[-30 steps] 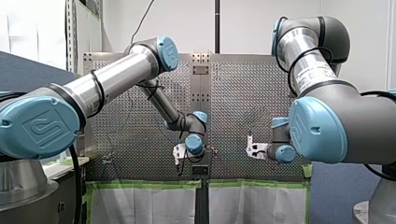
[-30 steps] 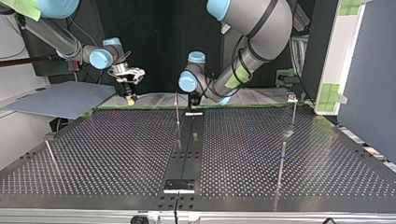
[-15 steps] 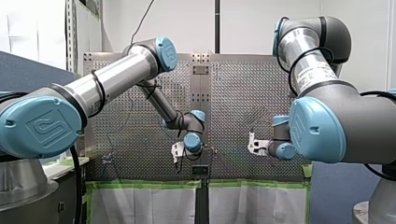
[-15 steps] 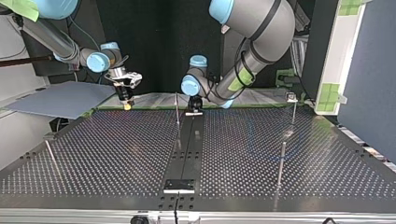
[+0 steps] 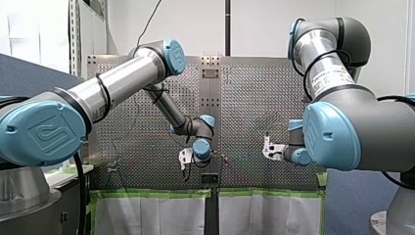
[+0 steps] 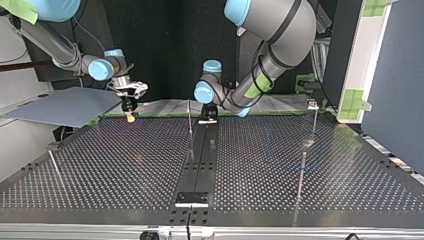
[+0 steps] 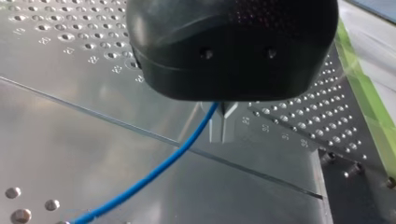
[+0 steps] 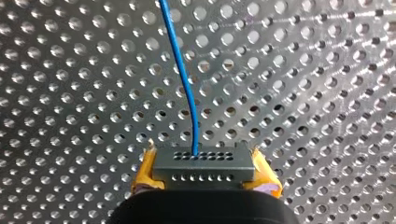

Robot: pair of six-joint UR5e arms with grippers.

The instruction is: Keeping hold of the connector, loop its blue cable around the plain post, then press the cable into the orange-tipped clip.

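Though indistinct up front, right gripper [image 8: 204,176] clenched on connector [image 8: 204,164], left gripper [image 7: 222,122] on cable [image 7: 159,165].

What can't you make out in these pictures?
Blue cable route: cut off at both wrist views' edges, too thin in the top view.
Orange-tipped clip: the top view's posts are too small to tell.
Whether my left pincer grips the cable: left wrist view, its black housing hides that.

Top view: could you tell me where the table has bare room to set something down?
Widest bare patch: between the post at the view's left and the black centre strip. Between that strip and the post at the right, a faint blue line, perhaps cable, crosses. The far edge is crowded: my right tool, a centre post, my left tool.
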